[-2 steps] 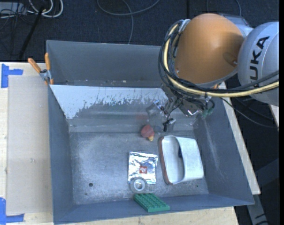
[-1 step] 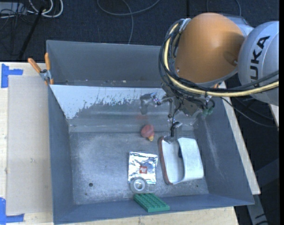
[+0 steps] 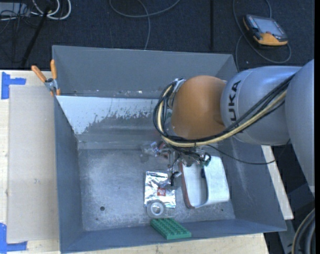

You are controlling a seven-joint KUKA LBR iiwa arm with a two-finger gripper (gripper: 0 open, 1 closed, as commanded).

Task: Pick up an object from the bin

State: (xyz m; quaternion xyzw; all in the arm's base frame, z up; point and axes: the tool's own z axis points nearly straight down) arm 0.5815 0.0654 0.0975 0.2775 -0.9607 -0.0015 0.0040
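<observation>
Tool (image 3: 175, 169) over far edge of silver foil packet (image 3: 158, 190), lengthwise near-to-far, grip unreadable

The arm's orange cover (image 3: 197, 107) hides most of the end effector (image 3: 175, 171).

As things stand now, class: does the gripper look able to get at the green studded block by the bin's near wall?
Probably yes. The green studded block lies uncovered, just on the near side of the foil packet near the gripper. The bin's near wall, right beside it, may crowd the approach.
</observation>
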